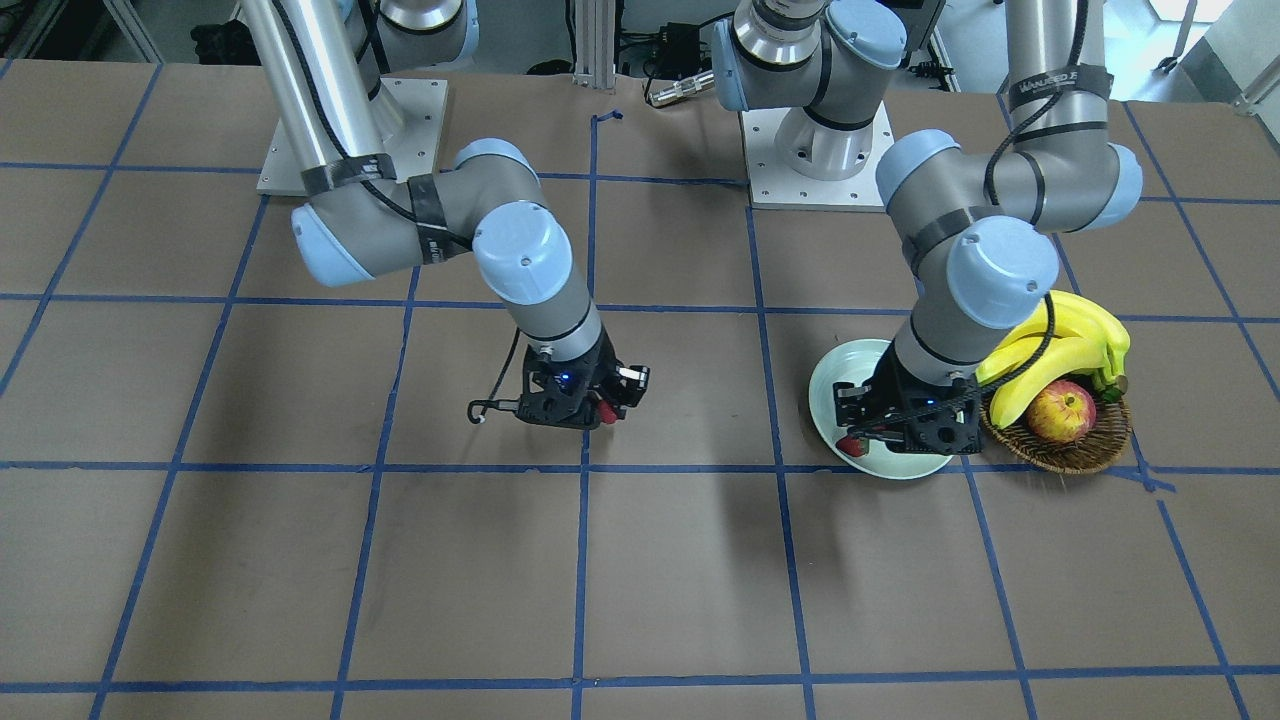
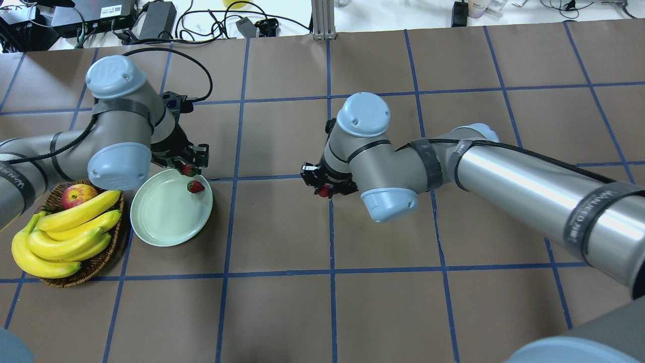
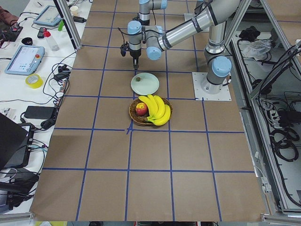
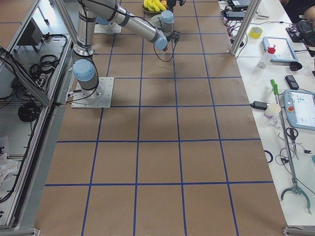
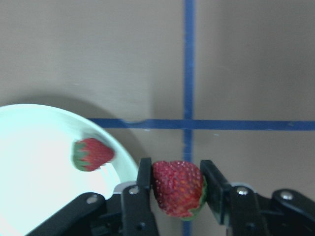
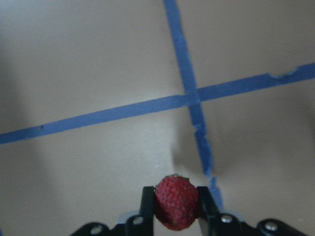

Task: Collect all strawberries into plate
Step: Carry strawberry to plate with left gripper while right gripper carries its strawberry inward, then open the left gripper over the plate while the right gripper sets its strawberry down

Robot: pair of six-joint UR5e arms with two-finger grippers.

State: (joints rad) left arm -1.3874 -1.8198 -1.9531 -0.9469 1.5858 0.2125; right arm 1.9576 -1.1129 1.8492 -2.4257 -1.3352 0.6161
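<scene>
Noting left pincer (image 5: 177, 172) clenched on first strawberry (image 5: 178, 191) at plate (image 5: 29, 128) rim; second strawberry (image 5: 92, 154) lies inside plate, just beside that pincer. We see basket (image 2: 95, 262) with bananas (image 2: 65, 237) and apple (image 2: 78, 195) just beyond plate, away from pincer. Right pincer (image 6: 175, 194), well apart, grasps third strawberry (image 6: 176, 204) over table (image 6: 74, 64), blue tape crossing (image 6: 192, 96) just ahead.

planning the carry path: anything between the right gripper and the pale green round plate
Overhead view: only bare brown table crossed by blue tape lines.
</scene>
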